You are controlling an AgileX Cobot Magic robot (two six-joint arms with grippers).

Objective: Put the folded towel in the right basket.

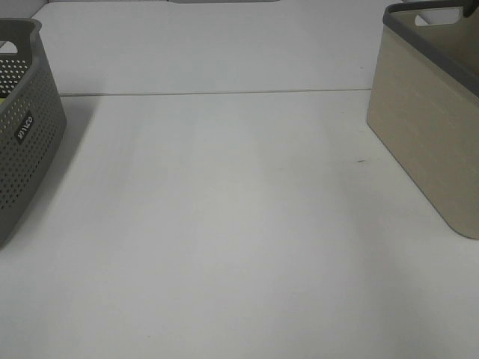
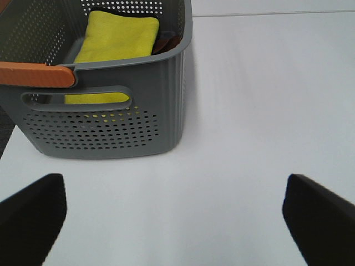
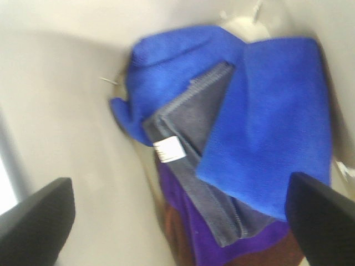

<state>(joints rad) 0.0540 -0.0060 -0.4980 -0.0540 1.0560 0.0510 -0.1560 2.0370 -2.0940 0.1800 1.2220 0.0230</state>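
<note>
Blue folded terry towel (image 3: 272, 127) lies atop the cloth pile inside the beige plastic right basket (image 1: 426, 127), directly below the right gripper (image 3: 177, 221), jaws apart and empty; left gripper (image 2: 176, 217), likewise spread, faces the grey perforated basket (image 2: 111, 122).

A lab-style test bench: bare white tabletop (image 1: 224, 224), a perforated grey basket (image 1: 22, 142) and a beige basket (image 1: 426, 134) at its edges.
</note>
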